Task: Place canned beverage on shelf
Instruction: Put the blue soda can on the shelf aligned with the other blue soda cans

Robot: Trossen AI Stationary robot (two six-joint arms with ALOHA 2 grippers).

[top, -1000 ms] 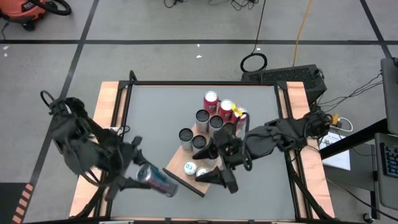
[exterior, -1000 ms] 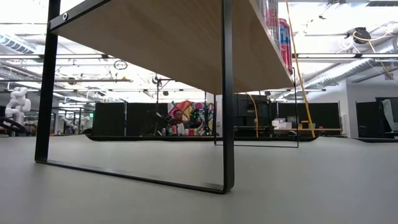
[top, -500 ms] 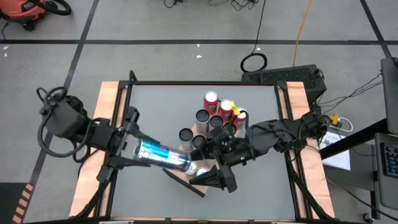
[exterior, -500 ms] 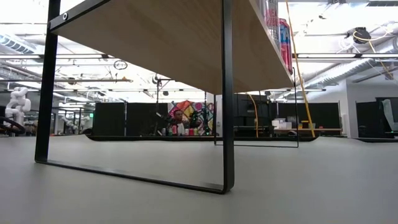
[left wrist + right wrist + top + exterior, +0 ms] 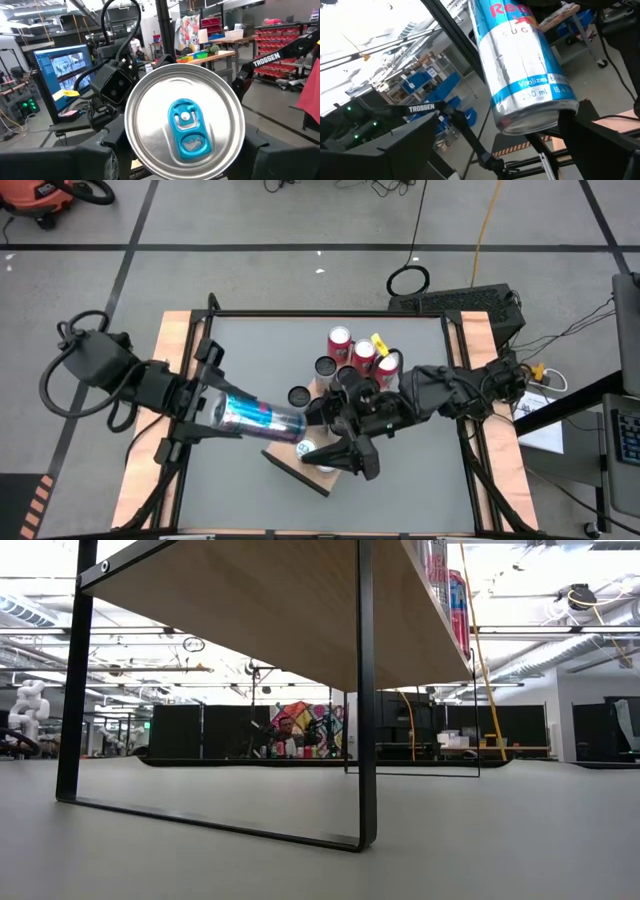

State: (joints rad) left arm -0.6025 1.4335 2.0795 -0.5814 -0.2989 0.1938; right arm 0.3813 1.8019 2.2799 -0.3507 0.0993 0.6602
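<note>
High view: my left gripper is clamped on the blue-and-silver can, lying sideways above the bench beside the shelf; my right gripper gapes wide over that shelf.

Just left of the frame's centre, the left gripper clamps a slim blue-and-silver can lying sideways. Its far end reaches the wide-spread right gripper above the light-brown wooden shelf board. Red cans and dark-topped cans cluster at upper centre.
</note>
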